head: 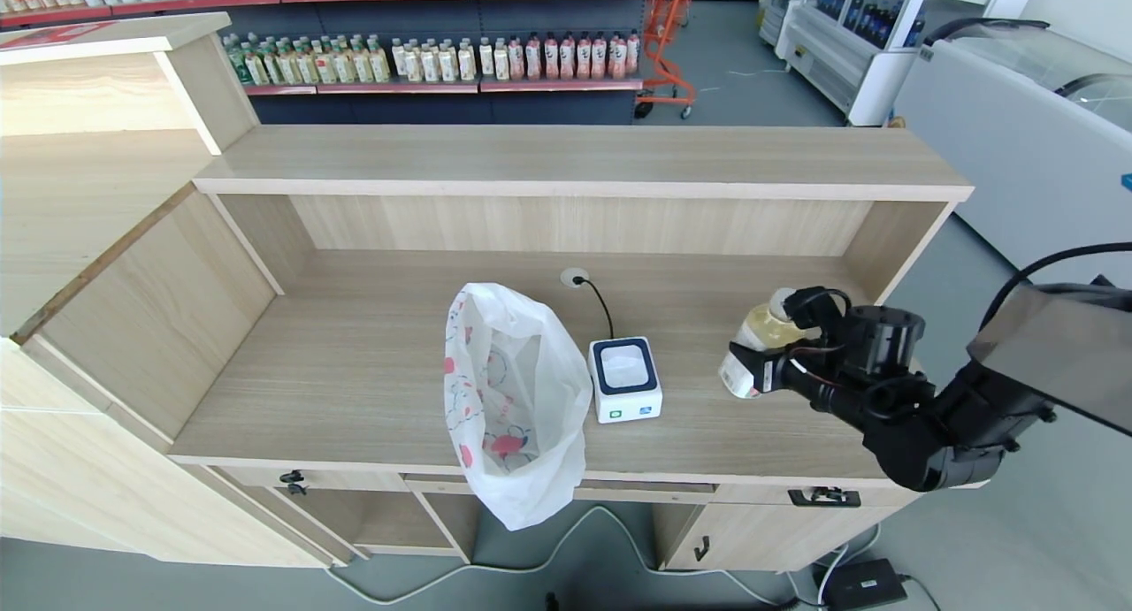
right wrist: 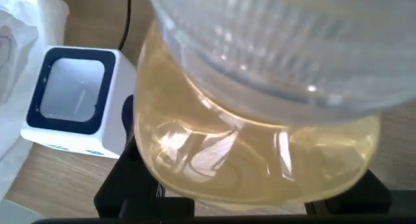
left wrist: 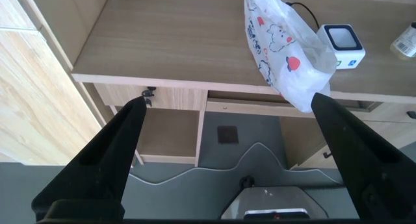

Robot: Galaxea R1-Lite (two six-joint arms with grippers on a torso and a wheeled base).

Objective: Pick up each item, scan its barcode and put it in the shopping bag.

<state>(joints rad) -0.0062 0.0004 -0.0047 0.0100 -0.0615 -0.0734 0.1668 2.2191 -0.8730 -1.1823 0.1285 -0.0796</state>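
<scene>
The right end effector [head: 778, 341] is clenched on a bottle [head: 759, 332] of yellowish drink, tilted over the table [head: 354, 363] just right of the scanner [head: 624, 379], probably to present its label. Left of the scanner, the bag [head: 513, 399] gapes ready. The left end effector [left wrist: 229, 104] hangs released, well apart.

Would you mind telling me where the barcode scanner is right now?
In the head view, the barcode scanner sits on the counter, just right of the shopping bag; the bottle in the right gripper is farther to its right.
</scene>
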